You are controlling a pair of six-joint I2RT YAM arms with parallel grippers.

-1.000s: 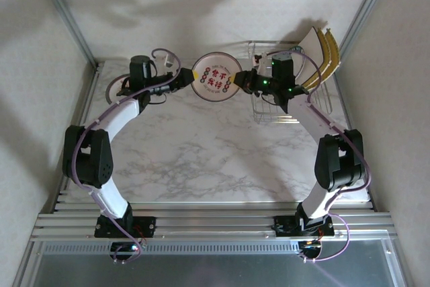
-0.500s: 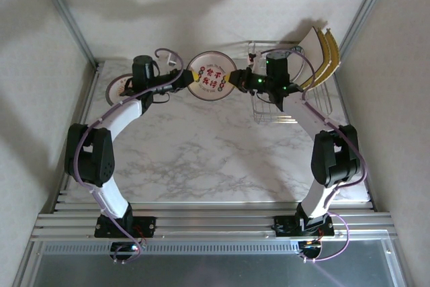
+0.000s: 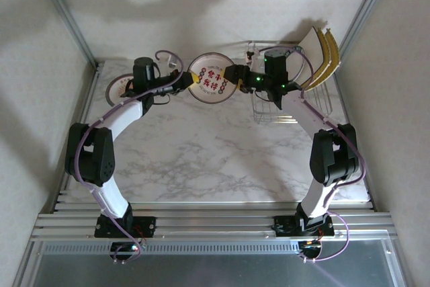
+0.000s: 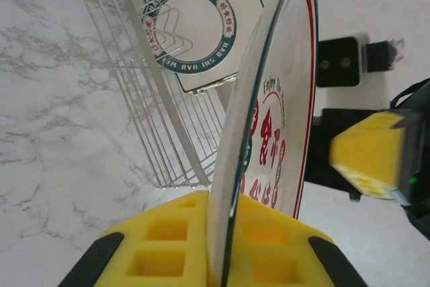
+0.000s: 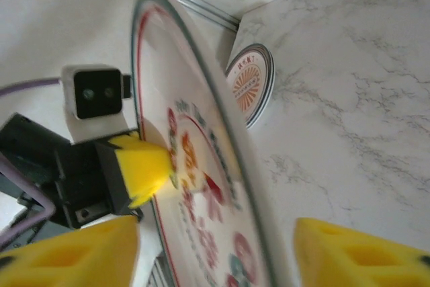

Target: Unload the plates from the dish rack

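Note:
A small round white plate point(image 3: 213, 78) with red characters and a dark rim hangs upright above the table between both arms. My left gripper point(image 3: 191, 78) is shut on its left rim; in the left wrist view the yellow pads point(image 4: 161, 240) clamp the plate point(image 4: 272, 99) edge-on. My right gripper point(image 3: 235, 75) stands open, its jaws spread on either side of the plate's right rim point(image 5: 201, 166) without pressing it. The wire dish rack point(image 3: 275, 113) sits at the back right, holding a white square plate point(image 3: 313, 48) and a yellow grid one point(image 3: 329, 55).
Another round plate point(image 3: 119, 87) lies flat on the marble at the far left, also seen as a plate point(image 5: 250, 82) in the right wrist view. The rack's wires point(image 4: 154, 99) and a square plate with a green ring point(image 4: 195, 28) stand behind the held plate. Walls close in on both sides.
The left gripper has shut on the plate's left rim and the right gripper has opened off the right rim. The plate has drifted slightly left.

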